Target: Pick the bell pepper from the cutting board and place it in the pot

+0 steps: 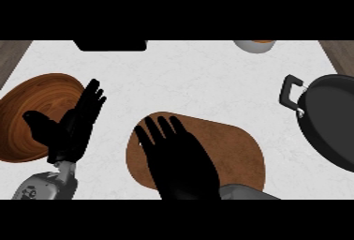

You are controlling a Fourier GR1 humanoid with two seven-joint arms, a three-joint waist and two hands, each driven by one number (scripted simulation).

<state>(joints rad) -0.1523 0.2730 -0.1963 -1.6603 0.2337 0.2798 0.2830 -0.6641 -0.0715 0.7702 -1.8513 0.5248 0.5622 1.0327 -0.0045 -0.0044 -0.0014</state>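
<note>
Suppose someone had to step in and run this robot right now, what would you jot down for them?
Left hand: open, fingers up, resting at the view's left over the edge of a wooden bowl.
Right hand: open, flat above the cutting board, holding nothing that shows.
Bell pepper: not visible; it may be hidden under the right hand, I cannot tell.
Pot: at the right edge, handle toward the board, nothing seen inside the part in view.
Done: nothing visibly.
Left: grasp the pepper, carry it right, put it in the pot.
</note>
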